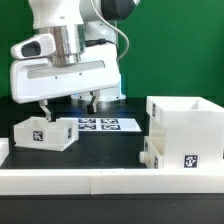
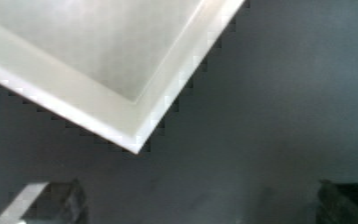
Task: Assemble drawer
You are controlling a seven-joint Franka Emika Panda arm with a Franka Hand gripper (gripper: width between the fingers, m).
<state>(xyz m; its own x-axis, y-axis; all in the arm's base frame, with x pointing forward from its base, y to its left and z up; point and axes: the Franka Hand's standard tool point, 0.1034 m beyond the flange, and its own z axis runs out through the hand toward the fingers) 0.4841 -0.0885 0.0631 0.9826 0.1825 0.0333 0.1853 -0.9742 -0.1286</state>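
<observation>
Where the low white rail (image 1: 100, 181) edges the dark surface (image 1: 112, 150) nearest the camera, the drawer casing (image 1: 186, 120) stands just behind it at the exterior view's right, with a tagged tray (image 1: 168, 157) low at its front. A second tray (image 1: 45, 133) sits at the left. The marker board (image 1: 100, 125) lies farther back. The jaws hang apart over bare table beside the left tray, holding nothing.

No words or numbers are legible, only square tags (image 1: 38, 137) on tray (image 1: 55, 128), casing (image 1: 185, 125) and marker board (image 1: 108, 125).
</observation>
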